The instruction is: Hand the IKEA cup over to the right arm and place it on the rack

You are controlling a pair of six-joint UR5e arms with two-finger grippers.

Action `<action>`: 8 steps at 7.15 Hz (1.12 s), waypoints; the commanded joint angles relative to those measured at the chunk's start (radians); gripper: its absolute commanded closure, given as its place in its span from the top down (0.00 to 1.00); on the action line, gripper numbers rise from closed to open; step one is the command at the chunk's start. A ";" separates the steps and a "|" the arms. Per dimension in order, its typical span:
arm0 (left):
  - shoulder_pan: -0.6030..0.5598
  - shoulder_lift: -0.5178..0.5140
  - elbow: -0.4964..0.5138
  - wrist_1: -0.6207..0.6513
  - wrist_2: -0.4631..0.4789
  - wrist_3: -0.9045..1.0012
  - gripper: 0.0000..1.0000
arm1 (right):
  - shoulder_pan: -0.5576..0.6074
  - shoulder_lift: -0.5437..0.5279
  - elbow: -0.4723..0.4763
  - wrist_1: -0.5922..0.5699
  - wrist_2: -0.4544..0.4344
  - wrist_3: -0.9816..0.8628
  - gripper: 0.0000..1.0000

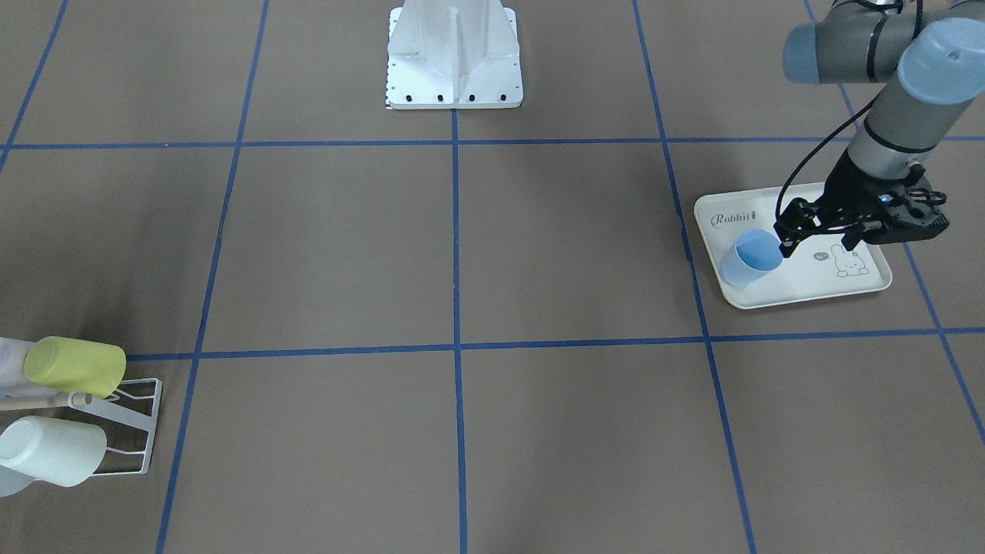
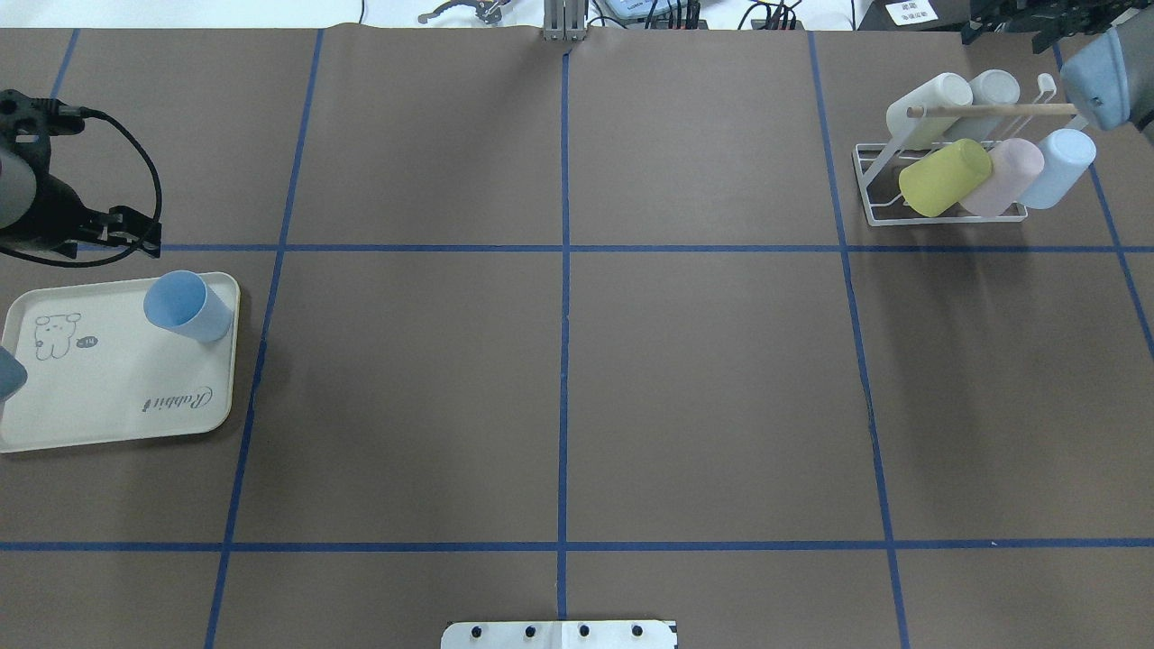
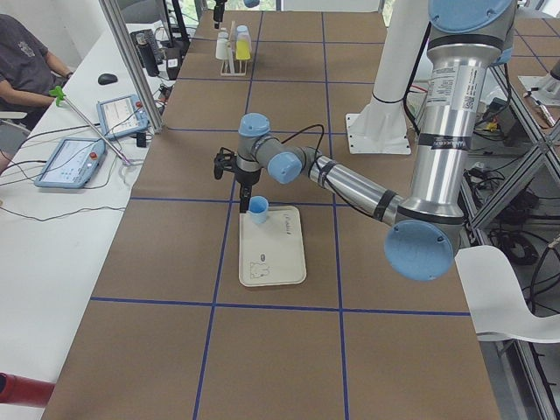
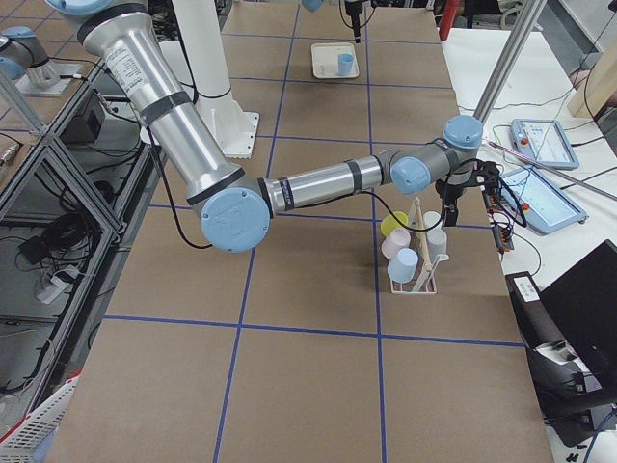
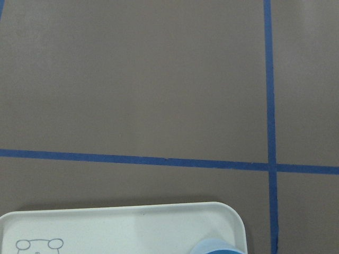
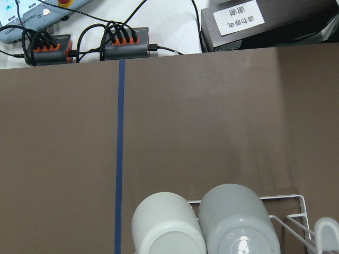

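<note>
The left arm (image 1: 908,115), grey tubing with pale blue joint caps, reaches far out to its own side, and its forearm slopes down to the wrist. Its black two-finger hand (image 1: 783,235) tilts downward from there. The fingers (image 1: 786,248) are parted with a gap between them and clasp nothing. The right arm (image 4: 318,183), of the same grey and blue build, stretches out the opposite way and lies nearly level. Its wrist is bent so that the black hand (image 4: 448,198) points down. That hand's fingers are parted.
</note>
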 commanded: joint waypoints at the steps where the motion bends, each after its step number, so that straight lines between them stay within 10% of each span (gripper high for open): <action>1: 0.042 -0.004 0.040 0.003 -0.035 0.002 1.00 | 0.000 -0.001 0.001 0.000 0.002 0.000 0.98; 3: 0.079 -0.007 0.068 0.001 -0.066 0.002 0.91 | 0.002 0.000 0.036 0.000 0.038 0.012 0.98; 6: 0.101 -0.009 0.115 -0.012 -0.067 0.002 0.00 | 0.008 -0.003 0.103 -0.012 0.061 0.021 0.98; 8: 0.096 -0.007 0.111 -0.009 -0.195 0.005 0.00 | 0.008 -0.004 0.116 -0.012 0.061 0.034 0.98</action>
